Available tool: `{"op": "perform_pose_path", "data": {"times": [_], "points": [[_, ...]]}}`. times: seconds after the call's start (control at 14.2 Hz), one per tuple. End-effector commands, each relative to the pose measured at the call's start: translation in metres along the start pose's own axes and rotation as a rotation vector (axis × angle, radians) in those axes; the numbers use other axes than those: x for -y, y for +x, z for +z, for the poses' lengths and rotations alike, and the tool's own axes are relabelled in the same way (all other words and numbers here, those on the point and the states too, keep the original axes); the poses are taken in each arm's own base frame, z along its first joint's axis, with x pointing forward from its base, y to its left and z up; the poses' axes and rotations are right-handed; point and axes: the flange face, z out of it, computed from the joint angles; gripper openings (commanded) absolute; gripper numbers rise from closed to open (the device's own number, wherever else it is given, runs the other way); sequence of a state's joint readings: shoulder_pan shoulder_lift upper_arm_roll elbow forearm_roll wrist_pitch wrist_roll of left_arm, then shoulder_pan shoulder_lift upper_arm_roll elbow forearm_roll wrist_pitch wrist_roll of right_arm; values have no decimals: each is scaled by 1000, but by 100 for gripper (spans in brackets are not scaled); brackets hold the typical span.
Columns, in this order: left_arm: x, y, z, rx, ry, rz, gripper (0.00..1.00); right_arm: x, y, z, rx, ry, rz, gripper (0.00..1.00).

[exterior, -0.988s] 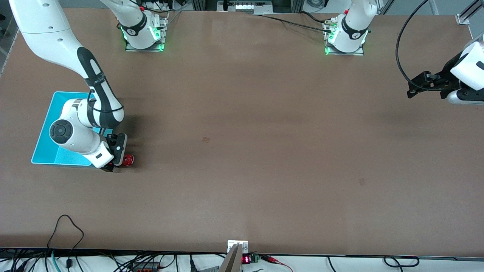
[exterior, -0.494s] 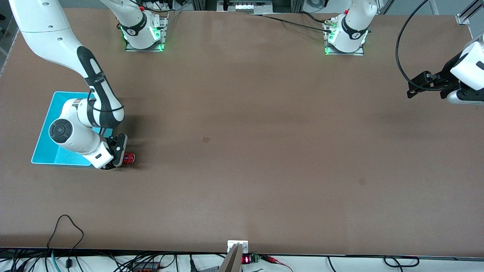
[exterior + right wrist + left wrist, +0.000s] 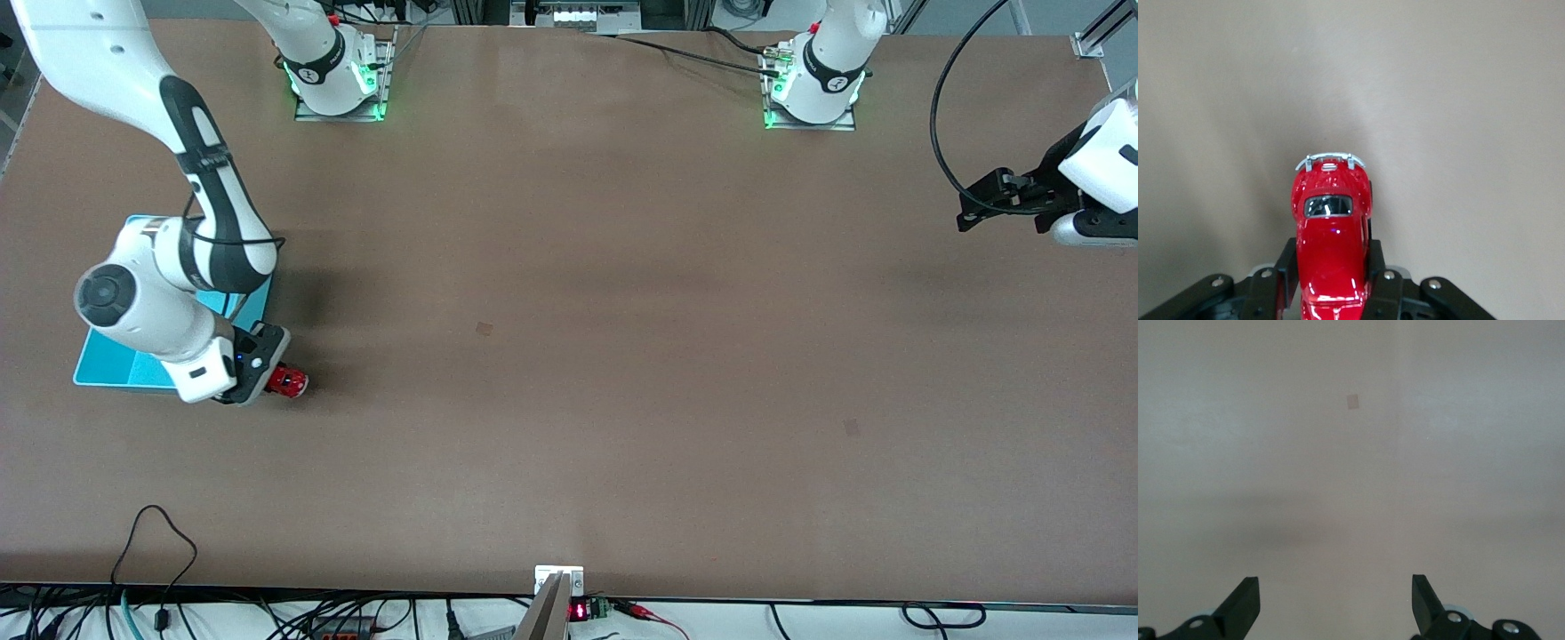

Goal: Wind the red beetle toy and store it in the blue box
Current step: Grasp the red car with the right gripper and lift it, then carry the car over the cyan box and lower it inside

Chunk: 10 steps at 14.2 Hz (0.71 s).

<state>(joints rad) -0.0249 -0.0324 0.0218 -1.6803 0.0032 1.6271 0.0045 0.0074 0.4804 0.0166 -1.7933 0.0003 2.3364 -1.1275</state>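
The red beetle toy (image 3: 288, 382) is a small glossy car with a silvery bumper, low over the table just beside the blue box (image 3: 111, 363), at the box's corner nearer the front camera. My right gripper (image 3: 269, 380) is shut on the red beetle toy (image 3: 1331, 220), its black fingers (image 3: 1286, 263) pressed against both sides of the body, bumper end pointing away from the wrist. The right arm covers much of the box. My left gripper (image 3: 976, 206) waits open over the left arm's end of the table. In its wrist view the left gripper (image 3: 1335, 607) has only bare table between its fingertips.
The brown table (image 3: 569, 356) stretches wide between the two arms. Both arm bases (image 3: 338, 76) stand along its farther edge. Cables and a small mount (image 3: 558, 582) lie at the edge nearest the front camera.
My right gripper has shut on the red beetle toy. The right arm's wrist has swung toward its own end of the table, carrying the toy slightly closer to the box. The left arm has not moved.
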Motion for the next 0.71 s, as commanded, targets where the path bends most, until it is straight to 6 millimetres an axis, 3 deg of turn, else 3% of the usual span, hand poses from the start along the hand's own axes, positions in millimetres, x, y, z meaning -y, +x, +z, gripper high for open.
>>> {"op": "perform_pose_path", "data": {"times": [0.0,0.07,0.14,0.28,0.42,0.63], "points": [[-2,8,-5,-1,-7,-6,100,-2,-16,-42,-8,16,184,0],[-2,8,-5,1,-7,-6,100,-6,-32,-51,4,21,243,0],[-2,6,-5,13,-7,-8,100,-15,-66,-67,28,20,347,0],[-3,5,-6,17,-7,-5,100,-19,-110,-84,71,47,501,0],[-3,5,-6,18,-7,-5,100,-16,-152,-79,140,118,717,0],[-3,5,-5,19,-7,-3,100,-5,-184,-59,203,170,896,0]]}}
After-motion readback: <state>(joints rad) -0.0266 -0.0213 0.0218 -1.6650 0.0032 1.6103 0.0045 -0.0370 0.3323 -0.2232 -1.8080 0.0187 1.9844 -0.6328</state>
